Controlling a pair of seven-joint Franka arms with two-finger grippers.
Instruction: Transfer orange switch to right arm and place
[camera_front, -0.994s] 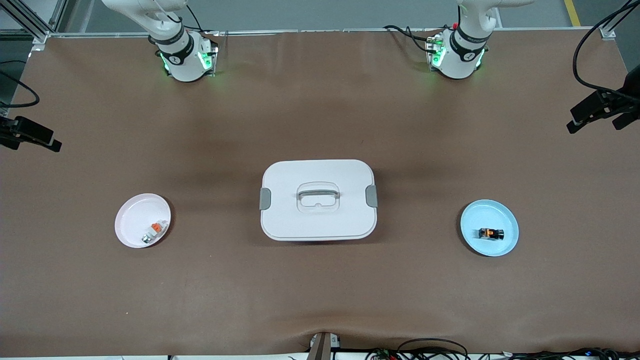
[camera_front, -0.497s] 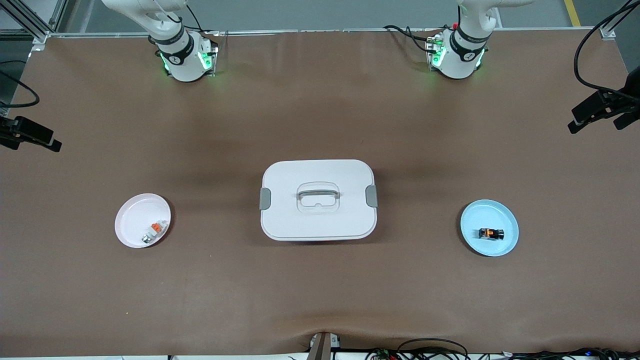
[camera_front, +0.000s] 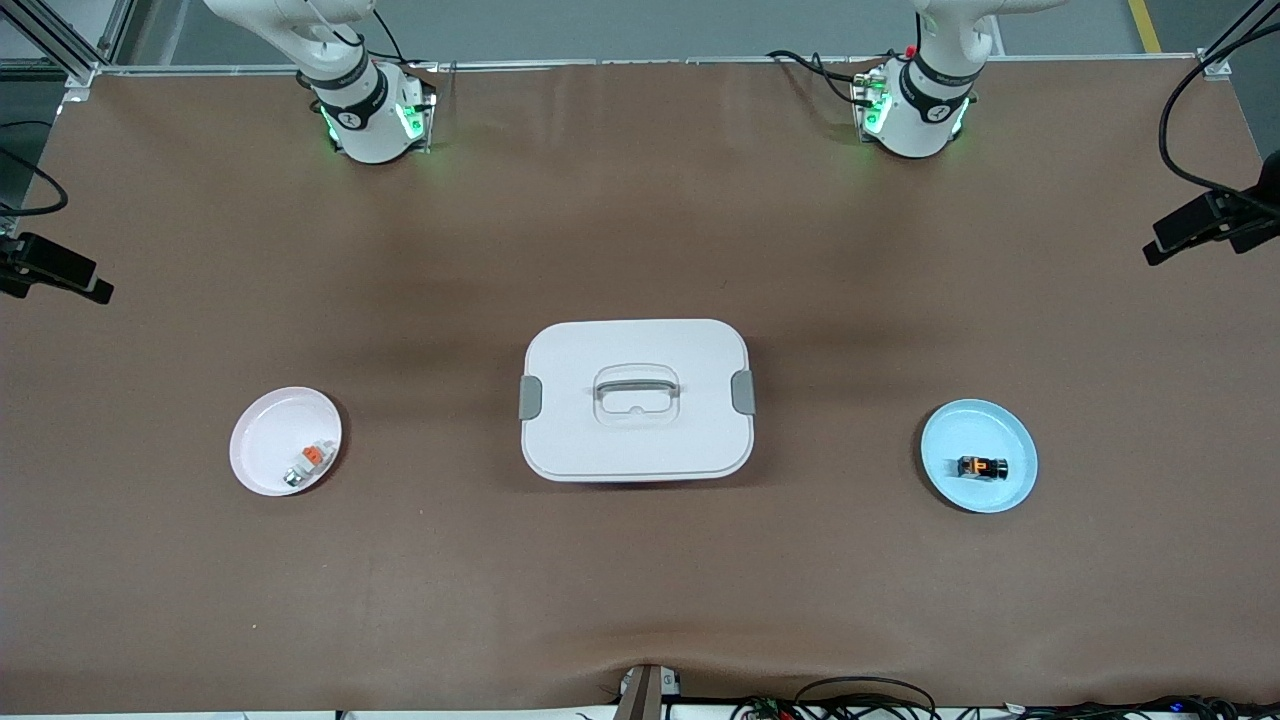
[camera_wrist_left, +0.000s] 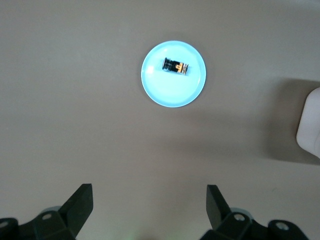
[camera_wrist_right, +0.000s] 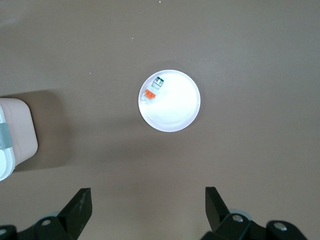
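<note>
The orange switch (camera_front: 982, 467), a tiny black block with a glowing orange face, lies on a light blue plate (camera_front: 1010, 490) toward the left arm's end of the table. In the left wrist view the orange switch (camera_wrist_left: 176, 66) rests on the same blue plate (camera_wrist_left: 170, 92). My left gripper (camera_wrist_left: 149, 192) hangs high over bare tablecloth short of that plate, open and holding nothing. My right gripper (camera_wrist_right: 148, 195) is also open and empty, high over bare cloth near a white plate (camera_wrist_right: 177, 107).
A white lidded box (camera_front: 637, 440) with a handle stands mid-table. The white plate (camera_front: 265, 430) toward the right arm's end holds a small whitish-grey piece with an orange top (camera_front: 309, 462). Dark arm parts with cables (camera_front: 1205, 225) show at both side edges.
The dark arm parts at both side edges of the front view have shifted slightly outward. The plates, box and switch have not moved.
</note>
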